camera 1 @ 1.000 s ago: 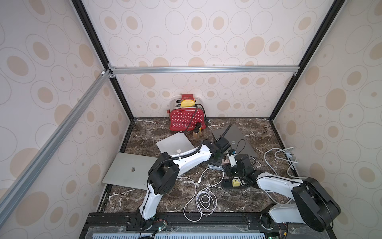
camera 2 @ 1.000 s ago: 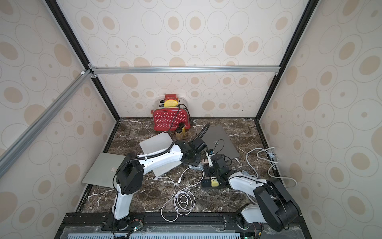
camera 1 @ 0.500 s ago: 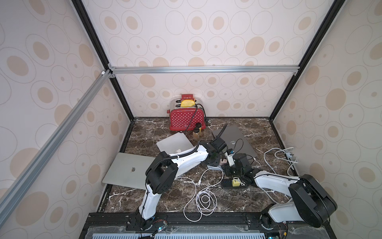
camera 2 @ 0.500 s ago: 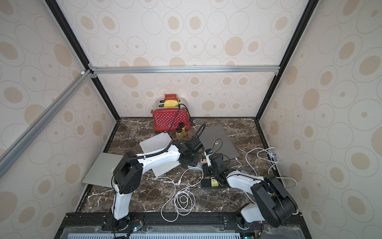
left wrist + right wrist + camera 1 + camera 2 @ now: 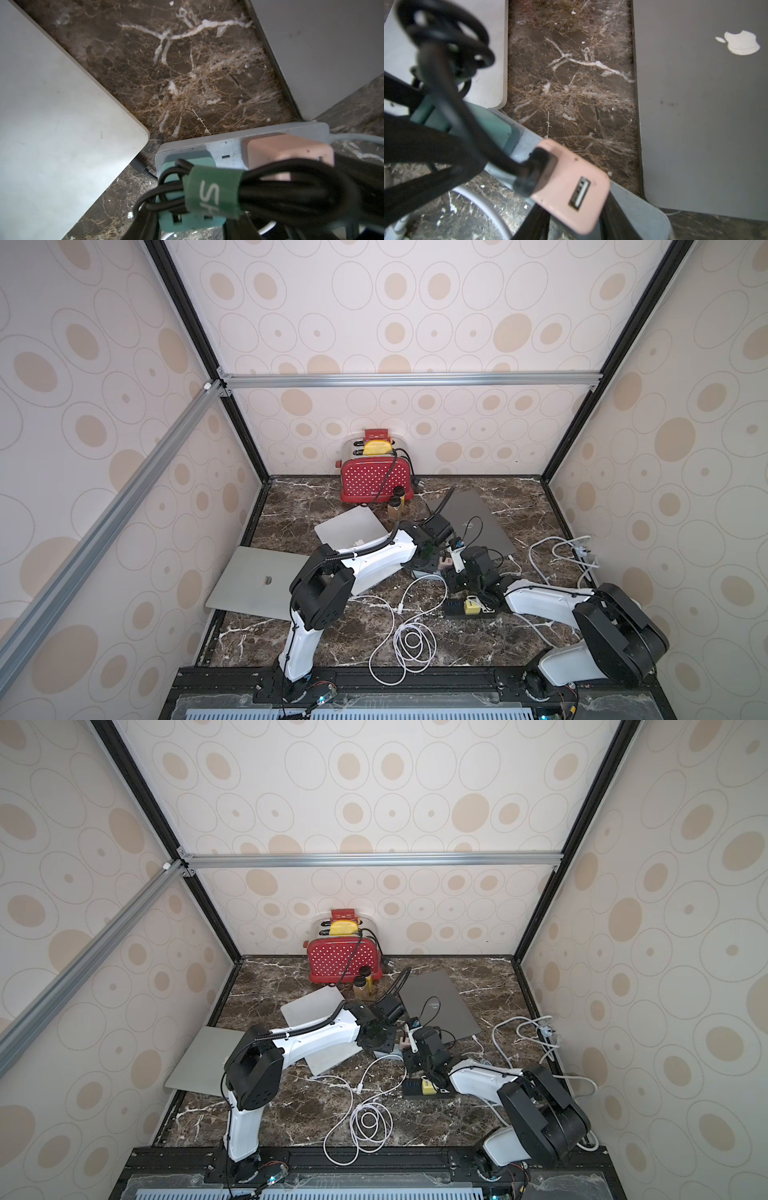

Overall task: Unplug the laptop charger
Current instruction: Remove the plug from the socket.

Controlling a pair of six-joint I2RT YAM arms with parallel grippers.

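light bright, soft, even | shadows faint on marble tabletop [image 5: 478, 639] | right wrist view: black cable [image 5: 508, 162] close up, blurred; laptop logo [image 5: 739, 42] gleams white | both top views: walls [image 5: 104, 364] stretched toward frame corners

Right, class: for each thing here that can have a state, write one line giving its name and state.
pink charger, seated in the power strip, not yet unplugged
teal charger, plugged into the same strip
black cable, bundled with a green strap
dark laptop, lid shut
silver laptops, lids shut
right gripper, jaws closed on the pink charger
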